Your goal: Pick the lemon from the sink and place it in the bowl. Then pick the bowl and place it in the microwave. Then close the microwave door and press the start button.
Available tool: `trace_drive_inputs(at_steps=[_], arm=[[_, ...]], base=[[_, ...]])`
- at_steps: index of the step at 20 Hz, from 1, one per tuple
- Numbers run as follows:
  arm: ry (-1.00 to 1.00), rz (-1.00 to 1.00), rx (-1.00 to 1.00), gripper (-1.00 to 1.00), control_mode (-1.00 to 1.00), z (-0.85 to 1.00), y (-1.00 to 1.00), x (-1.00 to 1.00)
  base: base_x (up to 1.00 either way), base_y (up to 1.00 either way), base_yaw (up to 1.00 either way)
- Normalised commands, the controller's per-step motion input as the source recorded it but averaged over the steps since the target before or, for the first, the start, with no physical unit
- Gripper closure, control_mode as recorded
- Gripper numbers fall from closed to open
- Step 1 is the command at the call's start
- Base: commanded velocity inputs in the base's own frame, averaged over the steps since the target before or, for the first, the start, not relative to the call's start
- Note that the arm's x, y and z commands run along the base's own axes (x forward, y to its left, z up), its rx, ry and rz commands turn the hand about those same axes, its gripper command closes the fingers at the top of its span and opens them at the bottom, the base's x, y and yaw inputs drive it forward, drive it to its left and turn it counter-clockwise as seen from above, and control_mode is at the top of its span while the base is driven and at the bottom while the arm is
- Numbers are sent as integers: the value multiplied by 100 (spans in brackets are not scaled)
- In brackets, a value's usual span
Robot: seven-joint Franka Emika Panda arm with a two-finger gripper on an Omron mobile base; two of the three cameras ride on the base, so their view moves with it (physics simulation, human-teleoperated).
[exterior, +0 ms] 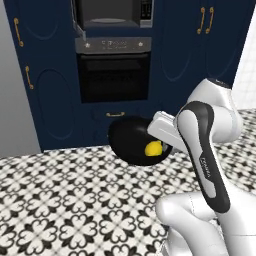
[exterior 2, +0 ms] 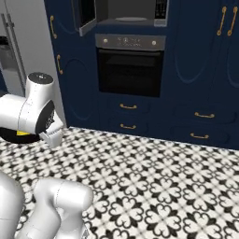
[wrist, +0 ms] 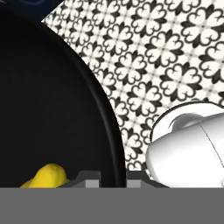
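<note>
Left base view, left to right: two gold handles on the navy cabinet doors (exterior: 42,75) at far left, then the built-in black microwave with grey frame (exterior: 114,13) at top centre, cavity open, its one tall flat black microwave door (exterior: 79,22) swung out at the left edge, seen edge-on. Below it one black oven with knob strip (exterior: 113,75), dark window. Centre frame: one wide round glossy black bowl (exterior: 131,141) held up off the black-and-white patterned floor tiles (exterior: 60,200), tilted so the inside faces the camera; one small bright yellow oval lemon (exterior: 153,148) sits inside it at the lower right. The two-finger gripper (exterior: 162,131) meets the bowl's right rim; fingertips hidden behind the rim and hand. The white arm rises at lower right. Two more gold handles at upper right. Right base view: bowl (exterior 2: 14,136) is a dark sliver at the far left edge behind the white arm, with a thin yellow bit of lemon (exterior 2: 22,133); microwave (exterior 2: 135,11) at top centre, door (exterior 2: 86,17) open at its left, oven (exterior 2: 130,70) under it, drawers with four gold handles lower centre-right. Hand view: bowl rim (wrist: 111,131) curves top left to bottom centre, lemon (wrist: 46,176) at lower left inside the bowl, floor tiles at right. The two dark tips straddle the rim at bottom centre, clamped on the bowl rim.
</note>
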Motion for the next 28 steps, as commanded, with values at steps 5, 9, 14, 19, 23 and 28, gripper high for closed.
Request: trace_drive_inputs(at_steps=[5, 9, 14, 19, 23, 28], arm=[[0, 0, 0, 100, 100, 0, 0, 0], [0, 0, 0, 100, 100, 0, 0, 0], [0, 0, 0, 100, 100, 0, 0, 0], [0, 0, 0, 100, 100, 0, 0, 0], [0, 0, 0, 100, 100, 0, 0, 0], [0, 0, 0, 100, 100, 0, 0, 0]], base=[[64, -47, 6], [39, -46, 8], [44, -53, 8], [49, -49, 7], [62, -36, 4], [77, -12, 0]])
